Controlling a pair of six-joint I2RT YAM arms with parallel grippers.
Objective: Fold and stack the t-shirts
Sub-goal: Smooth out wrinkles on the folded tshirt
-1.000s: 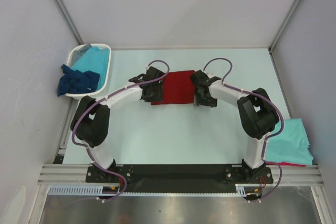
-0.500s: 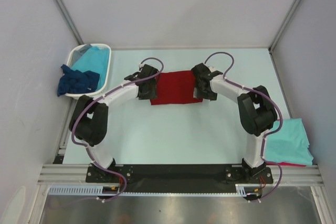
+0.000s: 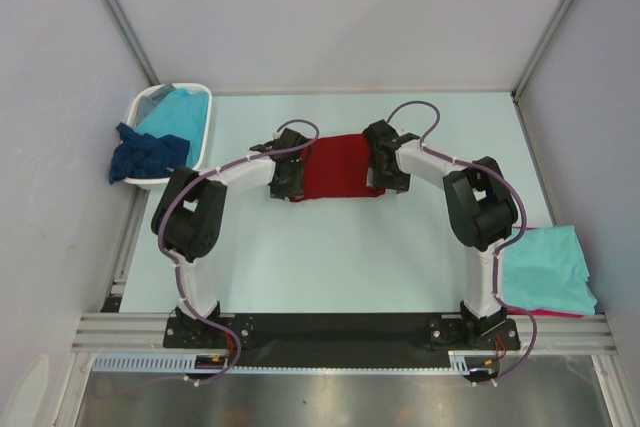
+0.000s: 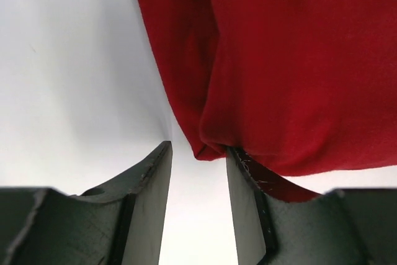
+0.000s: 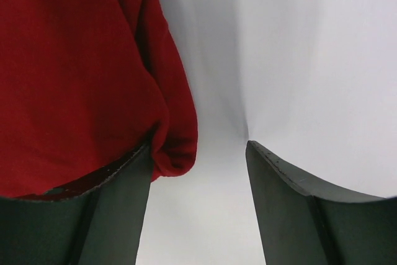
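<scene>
The dark red t-shirt [image 3: 337, 167] lies folded into a rectangle on the table's middle. My left gripper [image 3: 287, 175] is at its left edge and my right gripper [image 3: 383, 169] at its right edge, both low over the table. In the left wrist view the gripper [image 4: 198, 153] is open; the red shirt's [image 4: 285, 60] folded corner sits at the tip of the right finger. In the right wrist view the gripper [image 5: 198, 153] is open; the red shirt's [image 5: 74, 72] rolled edge rests against the left finger, with bare table between the jaws.
A white basket [image 3: 150, 107] at the far left holds a turquoise shirt [image 3: 178, 112]; a navy shirt [image 3: 148, 155] hangs over its rim. At the near right a folded turquoise shirt [image 3: 545, 269] lies on another red one [image 3: 548, 313]. Grey walls enclose the table.
Both grippers moved only a little, staying at the shirt's side edges. Both elbows have swung in toward the middle. The shirt stays flat in place.
</scene>
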